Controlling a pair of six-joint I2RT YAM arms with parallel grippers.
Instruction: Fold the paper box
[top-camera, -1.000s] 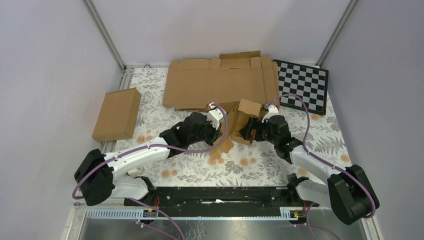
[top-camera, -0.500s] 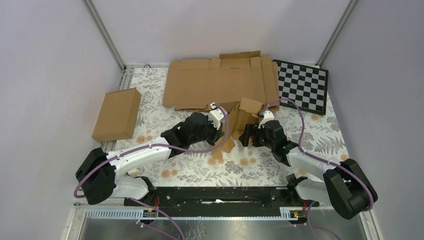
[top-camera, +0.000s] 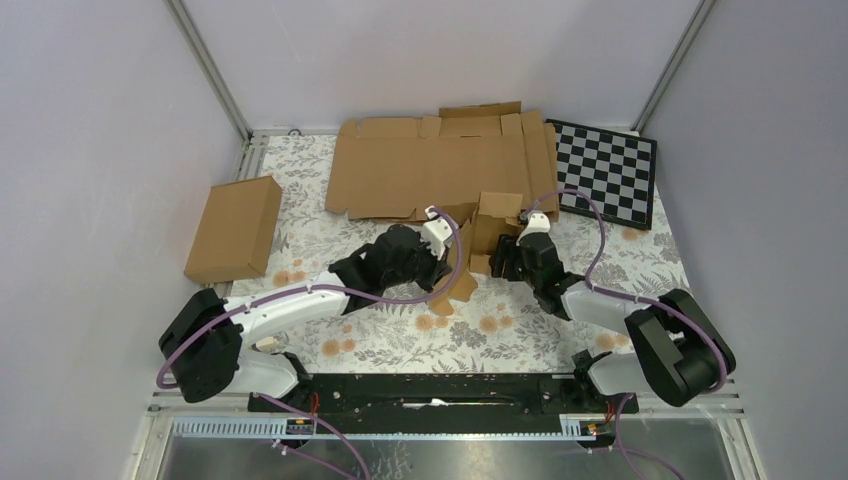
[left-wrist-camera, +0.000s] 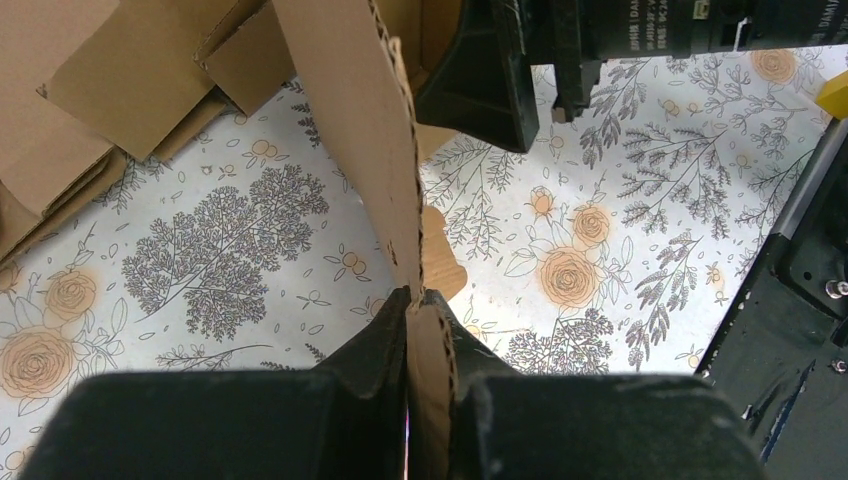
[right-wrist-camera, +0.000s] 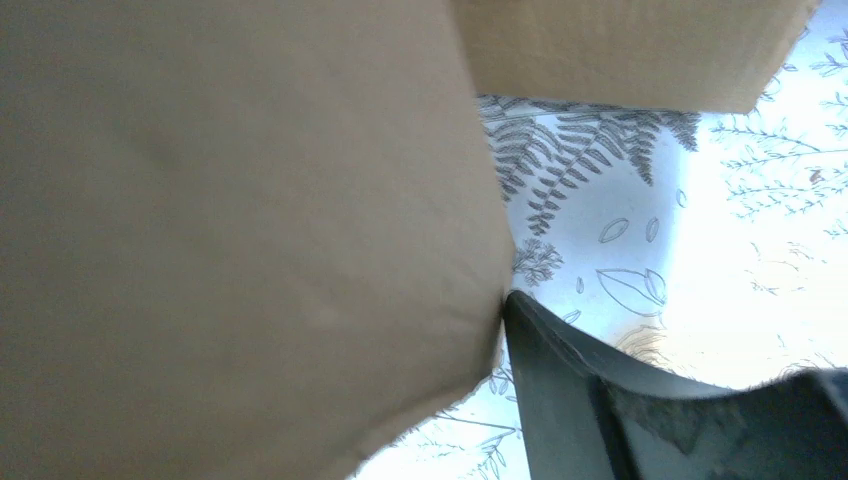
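Note:
The paper box (top-camera: 490, 222), a small brown cardboard mailer, stands partly folded in the middle of the flowered table, between both grippers. My left gripper (top-camera: 440, 262) is shut on one of its flaps; in the left wrist view the corrugated edge (left-wrist-camera: 400, 200) runs up from between the closed fingertips (left-wrist-camera: 415, 295). My right gripper (top-camera: 500, 258) presses against the box from the right. In the right wrist view a cardboard panel (right-wrist-camera: 230, 220) fills the left side. One dark finger (right-wrist-camera: 560, 380) touches its edge, and the other finger is hidden behind it.
A larger closed brown carton (top-camera: 235, 228) lies at the left. Wide flat cardboard sheets (top-camera: 440, 165) lie at the back, just behind the box. A checkerboard (top-camera: 605, 170) sits at the back right. The black rail (top-camera: 430, 390) with the arm bases runs along the near edge.
My right gripper has moved left, up against the paper box, and its jaws have narrowed. The box's upright flap has shifted a little toward the back. The left gripper keeps its hold.

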